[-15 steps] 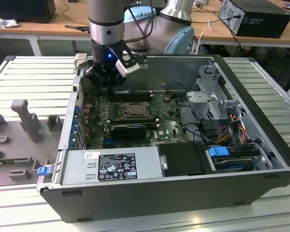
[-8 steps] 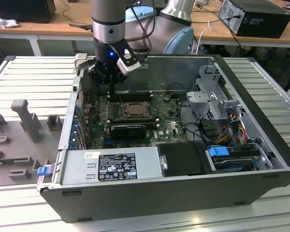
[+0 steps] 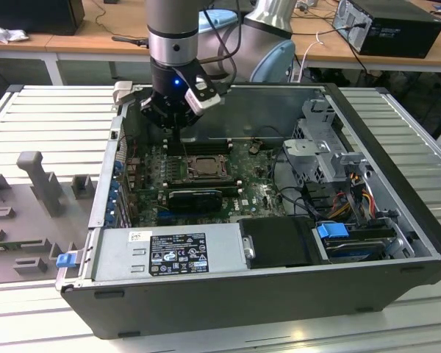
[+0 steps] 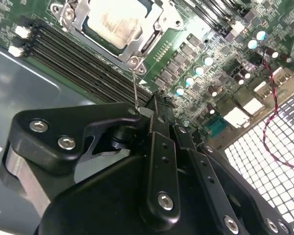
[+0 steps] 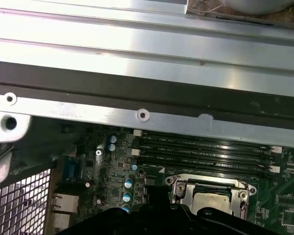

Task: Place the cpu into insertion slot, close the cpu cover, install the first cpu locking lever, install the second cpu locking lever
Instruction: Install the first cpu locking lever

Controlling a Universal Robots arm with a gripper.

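The cpu (image 4: 115, 22) lies silvery side up in the insertion slot (image 3: 197, 176) on the green board. The cpu cover (image 4: 142, 43) is down flat around it as a metal frame; both wrist views show this, with the cpu (image 5: 210, 200) framed by the cover (image 5: 179, 190). A thin wire locking lever (image 4: 135, 88) stands up from the cover's corner and ends right at my fingertips. My gripper (image 4: 154, 106) is shut and hangs just beside the socket, over the memory slots. In the exterior view the gripper (image 3: 178, 143) sits at the socket's far left corner.
Black memory slots (image 4: 78, 58) run along the socket next to the case's metal wall (image 5: 137, 115). A power supply (image 3: 169, 250), a black drive bay (image 3: 279, 243), a metal cage (image 3: 320, 140) and loose cables (image 3: 353, 191) fill the case. A red wire (image 4: 269, 127) crosses the rear grille.
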